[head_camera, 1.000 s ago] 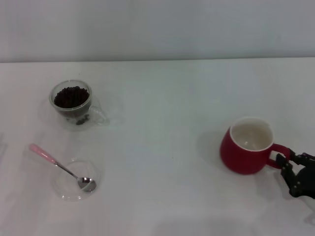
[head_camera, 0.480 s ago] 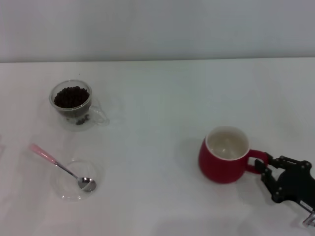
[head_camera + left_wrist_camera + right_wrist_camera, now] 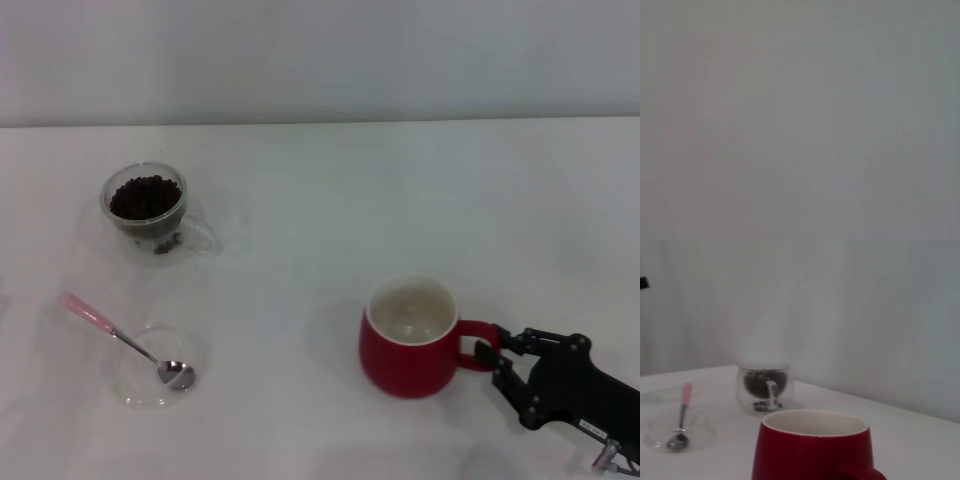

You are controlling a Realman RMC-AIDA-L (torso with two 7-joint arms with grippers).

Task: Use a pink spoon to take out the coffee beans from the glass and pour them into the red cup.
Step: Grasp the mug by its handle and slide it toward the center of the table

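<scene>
Right gripper point(image 3: 497, 357) at 5 o'clock, clenched on loop handle of glossy dark red cup point(image 3: 405, 340), upright on white table point(image 3: 400, 200). Clear double-walled glass point(image 3: 148, 212) holding dark coffee beans point(image 3: 146, 197) at 10 o'clock. Pink-handled metal spoon point(image 3: 125, 341) rests in flat clear dish point(image 3: 155, 365) at 8 o'clock. Left gripper out of sight.

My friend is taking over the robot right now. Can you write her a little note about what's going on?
Right gripper is shut on the red cup's handle, near the table's right front. Left gripper is not in view.
The red cup is empty.
The glass sits far left, full of coffee beans.
The pink spoon lies untouched, its bowl in a clear dish in front of the glass.
Done: cup grasped. Left: pick up the spoon, scoop the beans, pour them into the cup.
</scene>
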